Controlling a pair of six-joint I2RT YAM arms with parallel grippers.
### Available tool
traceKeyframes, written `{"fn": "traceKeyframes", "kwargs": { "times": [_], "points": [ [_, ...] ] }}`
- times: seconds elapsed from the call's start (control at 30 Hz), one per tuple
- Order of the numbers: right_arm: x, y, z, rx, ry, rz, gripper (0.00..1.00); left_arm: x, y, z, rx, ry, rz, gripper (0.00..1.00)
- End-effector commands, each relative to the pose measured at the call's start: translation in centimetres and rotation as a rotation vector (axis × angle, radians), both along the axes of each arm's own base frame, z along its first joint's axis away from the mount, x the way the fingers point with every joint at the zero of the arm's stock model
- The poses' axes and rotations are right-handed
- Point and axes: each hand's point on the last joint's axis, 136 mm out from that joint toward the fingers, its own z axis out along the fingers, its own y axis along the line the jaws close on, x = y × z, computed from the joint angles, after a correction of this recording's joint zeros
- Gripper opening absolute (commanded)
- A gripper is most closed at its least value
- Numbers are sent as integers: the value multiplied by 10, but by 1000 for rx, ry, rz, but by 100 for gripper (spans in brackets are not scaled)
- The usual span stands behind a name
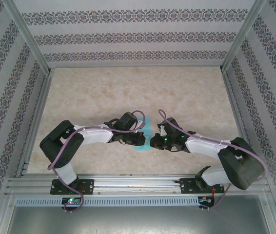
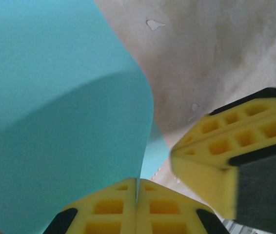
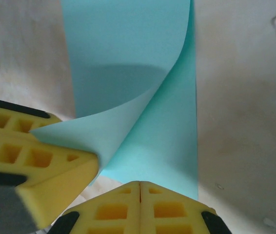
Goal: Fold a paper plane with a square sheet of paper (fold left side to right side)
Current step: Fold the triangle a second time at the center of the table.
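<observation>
1. Yellow fingers of the left gripper, nearest its wrist camera: pressed together with no gap, an edge of the sheet of paper running into the seam between them. Judged a pinch on the sheet.
2. Right gripper: fingers likewise pressed flat together, tips at the near edge of the sheet. Whether any paper sat between them could not be told.
3. Sheet: light turquoise, lay on the table between the two grippers, which met almost tip to tip over it. One part lay flat, stretching straight ahead of the right gripper. The other part rose in a loose curl from the left gripper's tips and bent over the flat part, uncreased.
4. Long axis of the flat part: ran away from both arm bases, across the line joining the two grippers.
5. Governing relation: the flat part's free long edge lay to the right of the left gripper, on the right gripper's side. Judged: the lifted edge needed carrying toward the right gripper to meet that edge, and the left gripper was the one holding it.
</observation>
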Motion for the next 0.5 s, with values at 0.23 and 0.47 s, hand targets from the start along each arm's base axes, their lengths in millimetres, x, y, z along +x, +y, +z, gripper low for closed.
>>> {"fn": "traceKeyframes", "kwargs": {
  "times": [0.23, 0.47],
  "points": [
    [5, 0, -19, -77, 22, -22, 0, 8, 8, 5, -53, 23, 48, 4],
    [-3, -6, -28, -121, 61, -6, 0, 11, 15, 1, -67, 53, 54, 7]
  ]
}}
